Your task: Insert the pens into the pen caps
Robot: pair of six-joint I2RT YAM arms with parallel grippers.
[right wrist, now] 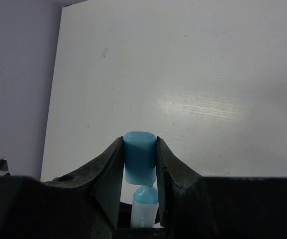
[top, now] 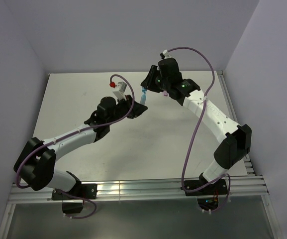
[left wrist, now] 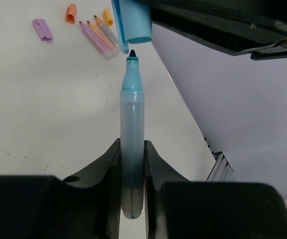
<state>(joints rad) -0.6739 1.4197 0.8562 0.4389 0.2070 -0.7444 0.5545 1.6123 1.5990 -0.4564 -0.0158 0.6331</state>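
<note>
White surface (top: 158, 149) is recorded in the top view; a light blue translucent pen body (top: 143, 99) is held above it between the left hand (top: 140, 109) and the right hand (top: 147, 85). Left wrist view: the left hand is clamped on the pen body, its tip just beneath the mouth of a solid blue cap (left wrist: 133, 22); a purple cap (left wrist: 42, 28), an orange cap (left wrist: 71, 12) and pale loose pens (left wrist: 98, 40) are noted on the surface. Right wrist view: the right hand is clamped on the solid blue cap.

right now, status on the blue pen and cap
Left hand shut on blue pen. Right hand shut on blue cap. Tip just short of cap mouth, not in. Nothing between them.
</note>
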